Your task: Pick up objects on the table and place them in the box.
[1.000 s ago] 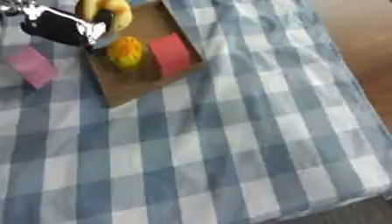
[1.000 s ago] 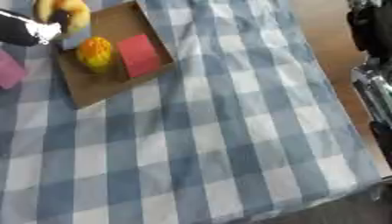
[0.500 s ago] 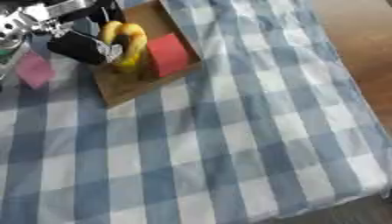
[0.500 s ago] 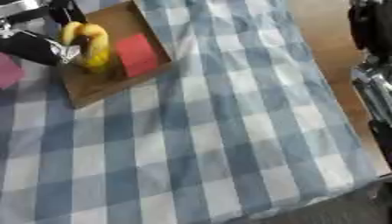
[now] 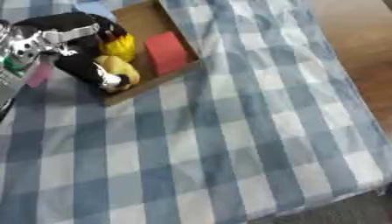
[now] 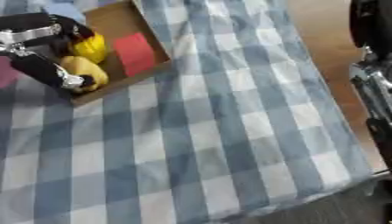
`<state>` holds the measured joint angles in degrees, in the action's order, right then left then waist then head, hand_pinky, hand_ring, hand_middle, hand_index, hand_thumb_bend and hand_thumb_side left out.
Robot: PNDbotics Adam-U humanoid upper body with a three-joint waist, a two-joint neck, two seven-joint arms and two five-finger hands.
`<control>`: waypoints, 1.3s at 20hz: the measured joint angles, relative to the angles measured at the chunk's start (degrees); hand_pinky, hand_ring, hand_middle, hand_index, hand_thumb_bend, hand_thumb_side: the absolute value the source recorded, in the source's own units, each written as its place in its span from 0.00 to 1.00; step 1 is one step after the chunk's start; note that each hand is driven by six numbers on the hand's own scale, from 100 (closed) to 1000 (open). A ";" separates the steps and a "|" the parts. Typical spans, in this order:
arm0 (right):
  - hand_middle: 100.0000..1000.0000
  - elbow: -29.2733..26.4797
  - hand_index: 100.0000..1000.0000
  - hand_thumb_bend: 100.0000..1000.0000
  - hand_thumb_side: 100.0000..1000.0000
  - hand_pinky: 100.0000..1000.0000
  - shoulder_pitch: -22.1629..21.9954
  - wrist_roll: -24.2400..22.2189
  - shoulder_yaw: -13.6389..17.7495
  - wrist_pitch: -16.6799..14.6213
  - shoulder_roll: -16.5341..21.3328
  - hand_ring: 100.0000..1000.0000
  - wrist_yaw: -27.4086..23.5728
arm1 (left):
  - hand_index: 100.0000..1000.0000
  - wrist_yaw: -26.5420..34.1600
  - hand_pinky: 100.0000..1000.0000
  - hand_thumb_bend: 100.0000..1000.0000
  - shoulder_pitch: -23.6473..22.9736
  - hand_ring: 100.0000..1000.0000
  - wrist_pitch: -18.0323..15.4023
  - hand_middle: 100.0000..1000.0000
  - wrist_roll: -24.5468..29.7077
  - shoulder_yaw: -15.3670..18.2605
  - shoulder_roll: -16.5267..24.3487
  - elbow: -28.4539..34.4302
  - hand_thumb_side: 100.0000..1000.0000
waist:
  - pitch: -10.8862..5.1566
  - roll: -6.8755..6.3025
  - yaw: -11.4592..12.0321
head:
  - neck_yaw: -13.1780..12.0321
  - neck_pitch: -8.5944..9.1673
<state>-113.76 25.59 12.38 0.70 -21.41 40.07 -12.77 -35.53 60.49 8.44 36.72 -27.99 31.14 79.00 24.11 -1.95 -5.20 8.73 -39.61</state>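
Note:
A shallow brown cardboard box [image 5: 145,19] lies at the upper left on the blue-and-white checked cloth. It holds a red block [image 5: 166,53] and a round yellow fruit [image 5: 120,46]. My left hand [image 5: 76,59], black with silver parts, hangs over the box's near-left corner. Its fingers are spread open, letting go of a pale yellow croissant, which is low over the box floor; whether it touches I cannot tell. A pink thing [image 5: 36,75] lies on the cloth left of the box, partly hidden by the hand. My right hand shows only in the right eye view.
A pale blue thing [image 5: 96,8] lies beyond the box at the top edge. My right arm [image 6: 373,83] stands along the right edge of the right eye view. The table ends at the lower right, with wooden floor [image 5: 356,39] beyond its right side.
My left hand has come down with the croissant, and now sits over the box's near-left corner. The camera has barely shifted.

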 measured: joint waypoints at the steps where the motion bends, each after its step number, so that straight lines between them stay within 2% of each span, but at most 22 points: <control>1: 0.66 0.00 0.73 0.00 0.47 0.70 -0.03 0.00 0.00 0.00 0.00 0.69 -0.01 | 0.97 -0.87 0.91 0.67 -0.02 0.87 -0.18 0.89 0.63 0.03 0.00 0.11 0.37 | -0.09 0.04 0.07 | 0.00 -0.15; 3: 0.66 0.00 0.73 0.00 0.47 0.70 -0.28 0.00 0.00 0.00 0.00 0.69 -0.04 | 0.96 -2.20 0.89 0.63 -0.18 0.85 -0.37 0.86 1.38 0.36 0.01 0.65 0.35 | -0.22 0.17 0.22 | 0.01 -0.19; 6: 0.66 0.00 0.72 0.00 0.48 0.70 -0.73 0.00 0.03 -0.01 0.00 0.69 -0.05 | 0.92 -2.44 0.86 0.48 -0.70 0.80 0.03 0.81 0.96 1.53 0.21 3.86 0.33 | -0.66 0.35 0.78 | 0.22 -0.62; 9: 0.66 0.00 0.72 0.00 0.48 0.70 -1.59 0.06 0.32 0.00 0.00 0.69 -0.05 | 0.88 -0.27 0.84 0.36 -1.12 0.76 1.83 0.76 -0.96 3.96 1.81 10.59 0.29 | -1.40 0.37 1.80 | 0.62 -1.11; 13: 0.66 0.00 0.72 0.00 0.48 0.71 -2.79 0.50 0.66 -0.03 0.04 0.69 0.01 | 0.84 3.49 0.84 0.32 -3.13 0.75 5.33 0.74 -3.52 8.04 6.77 20.72 0.25 | -2.13 0.42 3.38 | 1.47 -1.69; 16: 0.66 0.00 0.72 0.00 0.48 0.71 -3.56 1.00 0.97 -0.13 0.05 0.69 0.19 | 0.85 5.06 0.84 0.33 -6.00 0.76 7.49 0.74 -4.11 10.41 11.76 26.52 0.25 | -2.42 0.42 4.43 | 2.01 -1.71; 20: 0.66 0.00 0.72 0.00 0.48 0.70 -4.05 1.55 1.07 -0.11 0.07 0.69 0.58 | 0.87 6.78 0.85 0.38 -10.04 0.77 9.97 0.75 -4.13 12.32 16.70 30.05 0.26 | -2.45 0.61 5.35 | 2.29 -1.73; 23: 0.66 0.00 0.72 0.00 0.48 0.70 -4.25 1.68 1.07 -0.11 0.07 0.69 0.75 | 0.91 7.27 0.88 0.54 -12.27 0.81 11.27 0.79 -3.35 12.30 18.56 29.54 0.31 | -2.45 0.93 5.55 | 2.29 -1.72; 24: 0.66 0.00 0.72 0.00 0.48 0.70 -4.24 1.68 1.06 -0.11 0.06 0.69 0.80 | 0.91 7.27 0.89 0.62 -12.60 0.82 11.55 0.80 -2.91 12.16 18.76 28.76 0.33 | -2.44 1.01 5.50 | 2.22 -1.70; 26: 0.66 0.00 0.72 0.00 0.48 0.70 -4.17 1.67 1.04 -0.10 0.06 0.69 0.99 | 0.90 7.02 0.90 0.72 -12.65 0.83 11.74 0.80 -1.96 11.46 18.78 26.34 0.35 | -2.36 1.07 5.16 | 1.95 -1.66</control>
<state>-113.76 21.42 14.05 1.74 -21.51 40.13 -11.78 -28.51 47.83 20.18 34.76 -16.53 49.91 105.34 21.75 -0.89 -0.04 10.68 -41.27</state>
